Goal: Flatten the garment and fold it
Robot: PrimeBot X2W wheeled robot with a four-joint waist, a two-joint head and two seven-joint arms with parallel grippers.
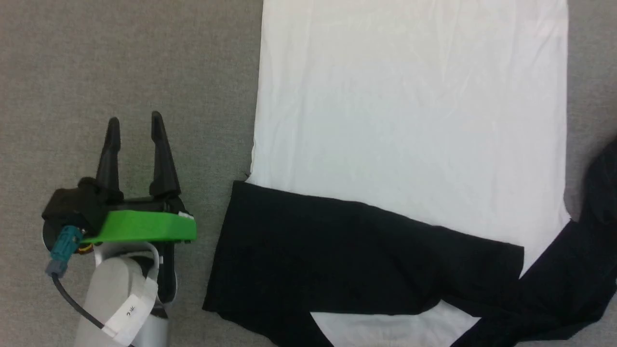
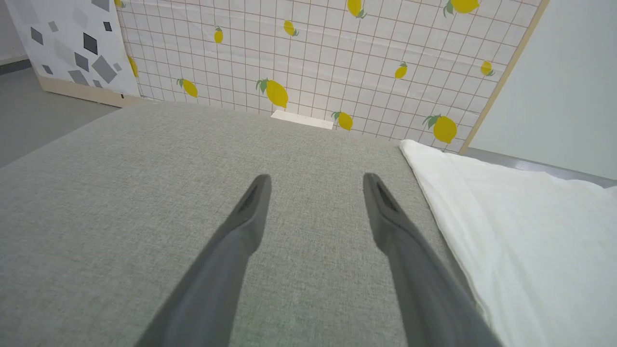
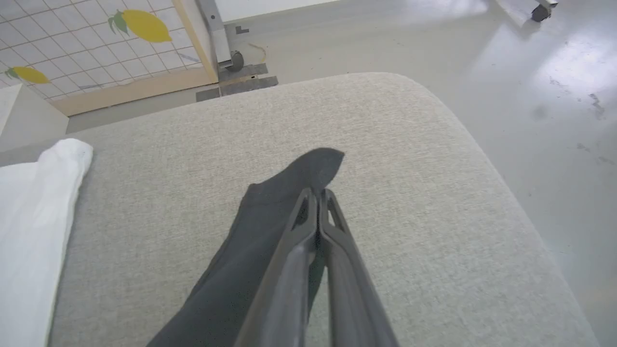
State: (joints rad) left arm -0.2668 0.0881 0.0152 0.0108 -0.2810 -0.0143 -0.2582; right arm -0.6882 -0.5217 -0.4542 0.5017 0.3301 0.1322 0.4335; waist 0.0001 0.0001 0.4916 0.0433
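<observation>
The garment's (image 1: 409, 120) black sleeve (image 3: 260, 217) is pinched at its end by the tightly closed right fingers (image 3: 301, 231); the left fingers (image 1: 162, 154) are held wide apart, empty.

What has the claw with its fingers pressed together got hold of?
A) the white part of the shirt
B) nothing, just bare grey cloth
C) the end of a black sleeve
C: the right gripper is shut on the black sleeve end of the garment, away from its white body.
</observation>
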